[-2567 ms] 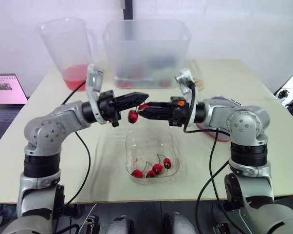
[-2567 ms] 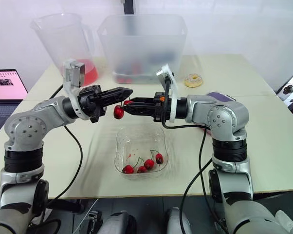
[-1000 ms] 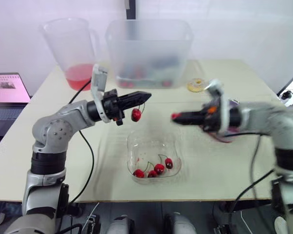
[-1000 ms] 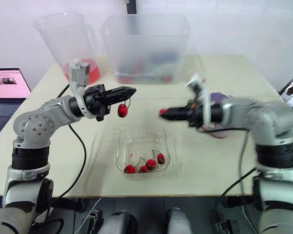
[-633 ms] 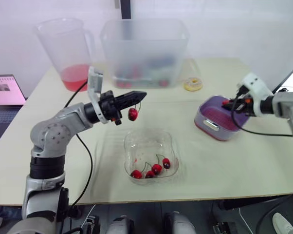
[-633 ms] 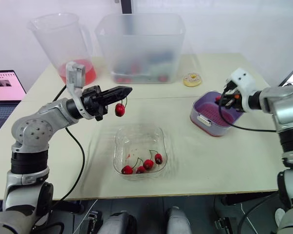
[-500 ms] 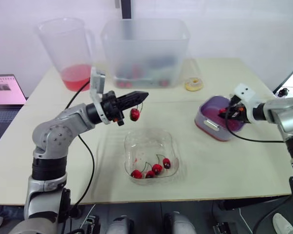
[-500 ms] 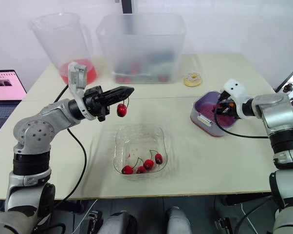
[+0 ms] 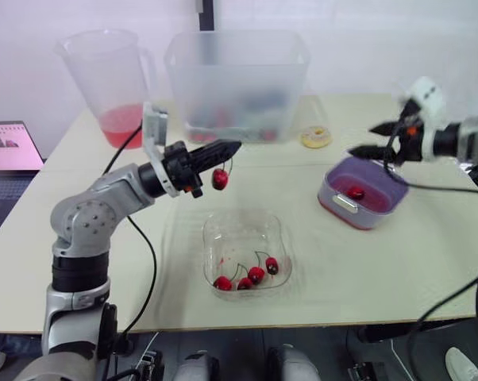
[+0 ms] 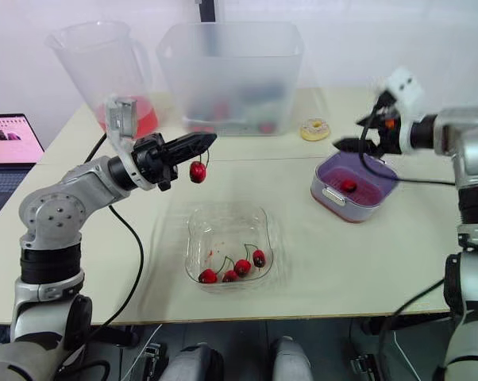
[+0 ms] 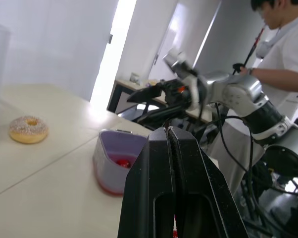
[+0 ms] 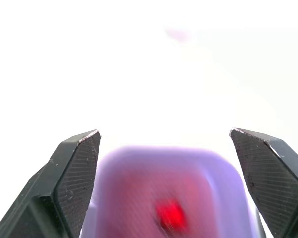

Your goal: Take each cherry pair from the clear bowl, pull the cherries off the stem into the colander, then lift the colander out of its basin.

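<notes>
Nearest me, the clear bowl (image 9: 283, 238) holds two cherry pairs (image 9: 256, 275) yet. Just beyond the bowl, my left jaws are clamped on a stem (image 9: 228, 163) with a single cherry (image 9: 220, 178) hanging from it. Right of the bowl and further back, my right jaws have swung away from that stem, dropped the plucked cherry (image 9: 356, 191) into the purple colander (image 9: 382, 186), and now stand apart above it. One fruit is delivered. I judge the dangling one goes next, with the colander unlifted in its basin (image 9: 352, 214).
</notes>
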